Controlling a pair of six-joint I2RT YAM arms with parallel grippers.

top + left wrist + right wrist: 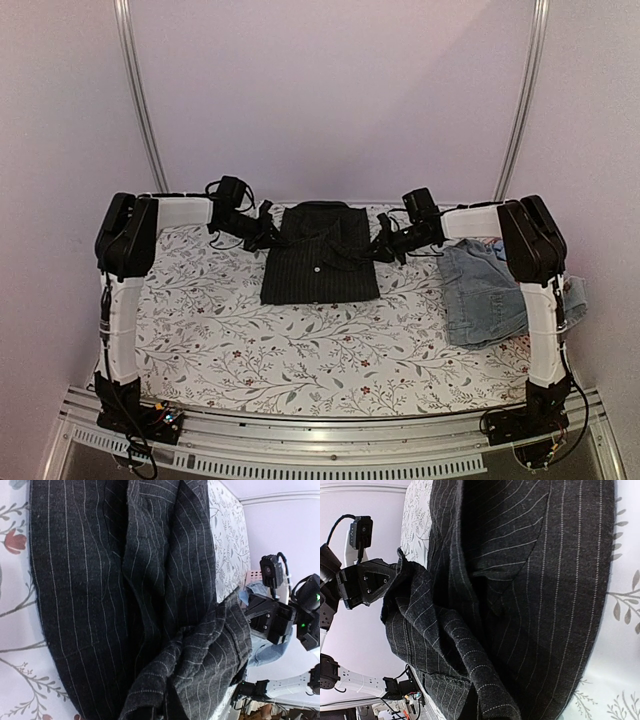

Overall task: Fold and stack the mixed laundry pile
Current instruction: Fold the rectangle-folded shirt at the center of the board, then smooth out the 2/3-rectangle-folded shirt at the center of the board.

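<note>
From above, the folded black pinstriped button shirt point(320, 262) lies mid far edge of the floral-patterned table point(250, 350), with faded light-blue denim point(483, 292) at the right edge. The left gripper point(265, 235) and right gripper point(383, 245) flank the shirt. The left wrist view shows the right gripper clamped tight on raised shirt fabric. The right wrist view shows the left gripper pinching likewise.

Black pinstriped shirt point(320, 262) lies folded, collar farthest, at far centre of table point(250, 340); faded blue denim point(483, 292) sits crumpled at the right edge.
</note>
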